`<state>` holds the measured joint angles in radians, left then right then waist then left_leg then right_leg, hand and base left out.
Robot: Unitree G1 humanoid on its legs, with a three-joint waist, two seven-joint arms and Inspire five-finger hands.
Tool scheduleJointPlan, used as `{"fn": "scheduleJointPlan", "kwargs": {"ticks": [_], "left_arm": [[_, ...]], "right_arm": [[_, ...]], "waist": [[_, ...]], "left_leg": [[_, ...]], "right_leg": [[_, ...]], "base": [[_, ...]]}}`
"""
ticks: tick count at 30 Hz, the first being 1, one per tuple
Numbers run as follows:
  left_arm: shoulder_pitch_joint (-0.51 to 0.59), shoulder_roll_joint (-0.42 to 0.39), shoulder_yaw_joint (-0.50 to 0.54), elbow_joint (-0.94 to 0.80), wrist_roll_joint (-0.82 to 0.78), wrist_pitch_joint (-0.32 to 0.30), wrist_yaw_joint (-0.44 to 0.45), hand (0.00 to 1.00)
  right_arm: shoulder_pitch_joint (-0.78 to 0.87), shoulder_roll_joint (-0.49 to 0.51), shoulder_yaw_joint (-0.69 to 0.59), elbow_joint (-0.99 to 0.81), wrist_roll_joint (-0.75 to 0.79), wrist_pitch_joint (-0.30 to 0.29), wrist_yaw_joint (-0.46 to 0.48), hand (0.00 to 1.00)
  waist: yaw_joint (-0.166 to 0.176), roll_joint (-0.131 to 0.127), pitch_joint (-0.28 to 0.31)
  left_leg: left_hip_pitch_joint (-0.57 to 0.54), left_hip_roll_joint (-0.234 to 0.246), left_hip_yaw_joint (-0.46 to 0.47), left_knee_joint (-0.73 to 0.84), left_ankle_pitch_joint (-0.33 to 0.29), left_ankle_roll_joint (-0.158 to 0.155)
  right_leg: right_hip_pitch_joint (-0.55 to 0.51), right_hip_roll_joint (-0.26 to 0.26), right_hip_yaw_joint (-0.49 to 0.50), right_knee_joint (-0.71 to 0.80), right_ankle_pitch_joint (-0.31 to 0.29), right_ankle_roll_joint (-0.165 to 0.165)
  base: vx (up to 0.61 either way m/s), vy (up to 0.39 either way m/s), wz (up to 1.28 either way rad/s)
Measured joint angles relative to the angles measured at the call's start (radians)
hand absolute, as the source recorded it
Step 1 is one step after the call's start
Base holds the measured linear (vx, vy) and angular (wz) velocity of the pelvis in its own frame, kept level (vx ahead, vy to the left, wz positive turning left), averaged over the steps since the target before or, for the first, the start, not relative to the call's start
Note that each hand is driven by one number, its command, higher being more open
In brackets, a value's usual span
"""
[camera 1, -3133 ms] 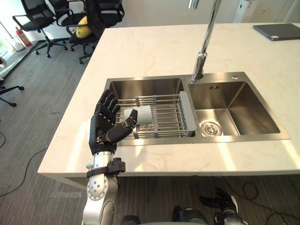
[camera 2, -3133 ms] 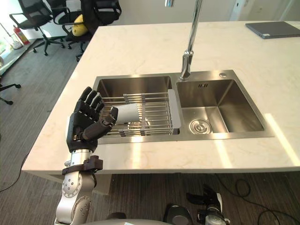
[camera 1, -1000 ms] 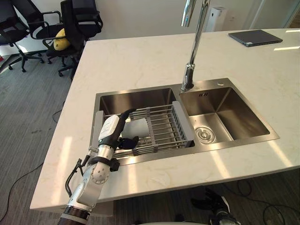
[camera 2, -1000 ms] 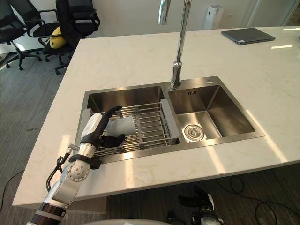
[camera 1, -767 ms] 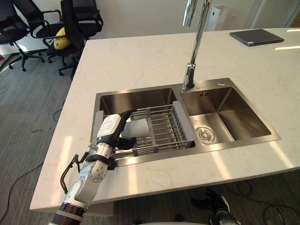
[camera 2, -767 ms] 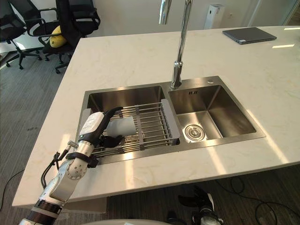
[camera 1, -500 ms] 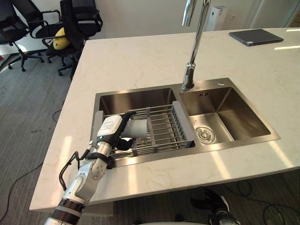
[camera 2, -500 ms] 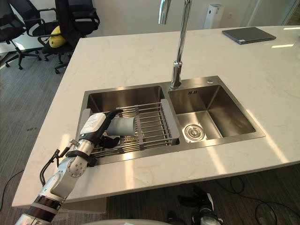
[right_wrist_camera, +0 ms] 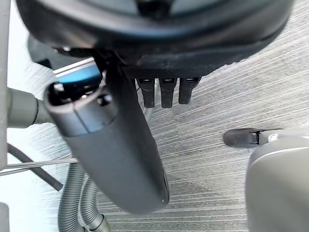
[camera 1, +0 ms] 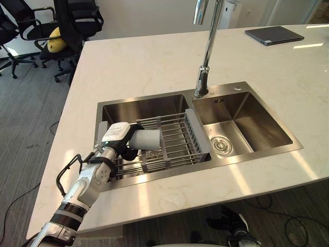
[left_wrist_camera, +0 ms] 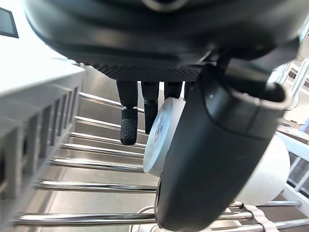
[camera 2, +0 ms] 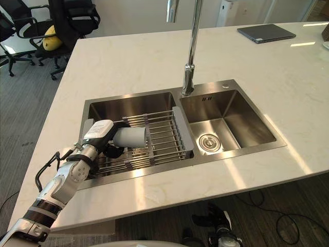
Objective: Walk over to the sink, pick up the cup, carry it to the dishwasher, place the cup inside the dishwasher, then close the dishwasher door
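A pale grey cup lies on its side on the wire rack in the left basin of the steel sink. My left hand reaches in from the counter's front edge and is shut on the cup's near end. In the left wrist view the thumb presses one side of the cup and the fingers curl down its far side. My right hand hangs low over the grey carpet, fingers relaxed and holding nothing.
A tall chrome faucet rises between the two basins. The right basin holds only its drain. A closed laptop lies at the far right of the pale stone counter. Office chairs stand beyond its far left corner.
Over the last second my left hand has barely moved, but its thumb and fingers have curled round the cup's end. The whole view has shifted slightly.
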<state>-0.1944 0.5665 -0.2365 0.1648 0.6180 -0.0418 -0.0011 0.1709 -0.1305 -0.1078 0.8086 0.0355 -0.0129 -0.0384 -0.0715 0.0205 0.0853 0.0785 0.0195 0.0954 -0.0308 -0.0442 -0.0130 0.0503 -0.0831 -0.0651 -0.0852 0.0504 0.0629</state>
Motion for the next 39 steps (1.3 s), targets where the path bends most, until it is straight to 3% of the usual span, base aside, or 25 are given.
{"fn": "scheduleJointPlan", "kwargs": {"ticks": [6,9,17,28,39], "left_arm": [[0.004,-0.011,0.008,-0.012,-0.096,0.000,0.003,0.30],[0.081,-0.107,0.085,-0.103,-0.210,0.002,0.048,0.30],[0.239,-0.302,0.113,-0.346,-0.489,-0.004,0.125,0.30],[0.385,-0.418,0.152,-0.486,-0.710,-0.033,0.149,0.30],[0.488,-0.478,0.153,-0.505,-0.874,-0.037,0.148,0.30]], "right_arm": [[-0.002,0.000,0.000,0.001,0.001,0.000,-0.001,0.90],[-0.002,0.004,-0.007,0.003,0.002,0.000,-0.005,0.90],[-0.001,0.022,-0.064,0.006,0.007,0.001,-0.014,0.90],[0.028,0.052,-0.115,0.002,0.020,0.001,-0.040,0.90],[0.037,0.059,-0.122,-0.003,0.023,0.001,-0.049,0.90]], "waist": [[0.003,-0.007,0.007],[0.005,-0.010,0.010],[0.031,-0.007,0.013],[0.037,-0.003,0.015],[0.056,-0.001,0.014]], "left_leg": [[0.000,0.000,0.000,0.000,0.000,0.000],[0.000,0.000,0.000,0.000,0.000,0.000],[0.011,0.004,0.015,0.016,-0.011,0.000],[0.017,0.010,0.055,0.049,-0.038,0.000],[0.018,0.016,0.078,0.078,-0.057,-0.001]], "right_leg": [[0.000,0.000,0.001,0.000,0.001,0.001],[0.001,-0.001,0.002,0.001,0.001,0.000],[0.010,0.001,0.024,0.005,0.001,0.000],[0.008,0.007,0.065,0.020,0.000,0.001],[0.005,0.010,0.090,0.035,-0.001,0.003]], "base": [[-0.01,-0.004,0.00],[-0.02,-0.017,0.00],[-0.04,-0.019,-0.05],[-0.03,-0.012,-0.11],[-0.05,-0.020,-0.06]]}}
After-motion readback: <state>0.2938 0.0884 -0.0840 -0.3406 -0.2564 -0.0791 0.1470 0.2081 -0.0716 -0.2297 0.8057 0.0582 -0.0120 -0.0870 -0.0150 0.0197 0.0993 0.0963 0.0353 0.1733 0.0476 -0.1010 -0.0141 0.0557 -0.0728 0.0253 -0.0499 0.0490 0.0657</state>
